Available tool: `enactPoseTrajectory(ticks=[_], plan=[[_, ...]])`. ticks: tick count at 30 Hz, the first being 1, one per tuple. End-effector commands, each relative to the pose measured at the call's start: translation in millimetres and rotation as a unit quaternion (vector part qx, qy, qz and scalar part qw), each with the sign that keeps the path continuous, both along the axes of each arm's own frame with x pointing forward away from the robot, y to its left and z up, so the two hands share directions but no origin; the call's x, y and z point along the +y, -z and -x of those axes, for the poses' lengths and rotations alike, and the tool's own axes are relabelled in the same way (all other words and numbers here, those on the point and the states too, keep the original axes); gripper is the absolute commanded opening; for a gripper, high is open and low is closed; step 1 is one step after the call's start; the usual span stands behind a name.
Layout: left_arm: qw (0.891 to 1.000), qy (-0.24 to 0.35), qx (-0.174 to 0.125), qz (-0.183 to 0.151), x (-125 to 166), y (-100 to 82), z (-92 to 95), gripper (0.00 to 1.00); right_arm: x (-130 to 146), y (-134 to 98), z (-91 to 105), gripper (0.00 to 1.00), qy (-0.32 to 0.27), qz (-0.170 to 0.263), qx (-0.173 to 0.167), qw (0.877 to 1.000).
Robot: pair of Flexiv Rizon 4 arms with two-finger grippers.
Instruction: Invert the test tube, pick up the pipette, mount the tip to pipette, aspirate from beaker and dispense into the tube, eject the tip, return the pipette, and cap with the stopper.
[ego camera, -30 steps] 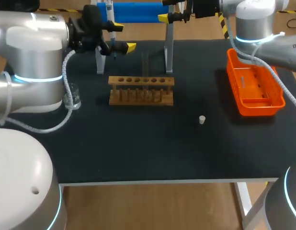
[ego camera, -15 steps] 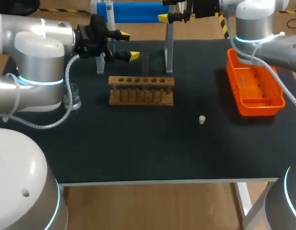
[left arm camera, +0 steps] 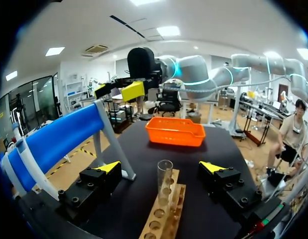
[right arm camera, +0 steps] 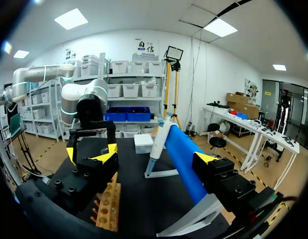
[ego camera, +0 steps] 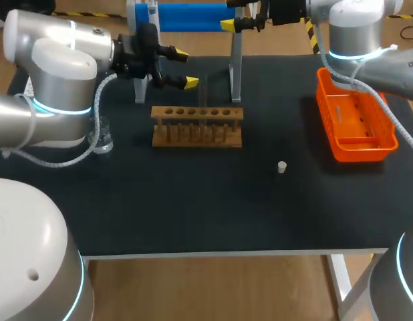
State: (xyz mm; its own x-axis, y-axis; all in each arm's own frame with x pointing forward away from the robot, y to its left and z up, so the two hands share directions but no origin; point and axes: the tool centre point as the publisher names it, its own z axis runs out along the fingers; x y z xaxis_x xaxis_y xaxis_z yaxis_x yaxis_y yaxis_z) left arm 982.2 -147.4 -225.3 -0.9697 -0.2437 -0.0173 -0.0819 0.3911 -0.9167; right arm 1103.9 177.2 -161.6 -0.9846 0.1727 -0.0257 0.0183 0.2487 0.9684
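In the head view, our left pincer hangs over the far side of the table. Its yellow tips are spread apart and grip nothing. The test tube stands just ahead of it in the wooden rack, so clear against the dark mat that we can barely trace it. The left wrist hides part of the blue stand. A white piece at that end may be the pipette, but we cannot be sure. The beaker sits well behind the pincer, beside the arm and half masked by its cable. The stopper lies alone, well apart from both pincers. Our right pincer is cut off by the picture's upper edge, above the stand. The orange basket lies under the right arm.

In the left wrist view, the tube stands upright between the pincer's fingers with its rim uppermost, and neither finger touches it. The rack runs under the pincer and is cut off below. The basket lies ahead.

In the right wrist view, the right pincer's fingers stand wide. The stand's blue bar runs between them with no contact that we can see, so they hold nothing. One finger partly hides the rack beside it, and here we cannot make out the tube. The left pincer hangs ahead, past the rack.
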Motion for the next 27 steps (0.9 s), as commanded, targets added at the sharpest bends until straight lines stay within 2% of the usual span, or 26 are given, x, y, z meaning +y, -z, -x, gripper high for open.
enactPoseTrajectory(ticks=[1,10,27], plan=[[1.000,0.010,0.005,-0.004,-9.6,8.1,-9.7,1.00,-0.9,-0.9,-1.3,1.00,-0.002,0.002,0.001,1.000],[1.000,0.025,-0.005,-0.009,-28.3,21.5,-6.1,1.00,-0.9,-0.9,-1.3,1.00,-0.002,0.002,0.001,1.000],[0.999,0.021,0.007,-0.037,-45.0,50.1,-3.0,1.00,-0.9,-0.9,-1.3,1.00,-0.002,0.002,0.001,1.000]])
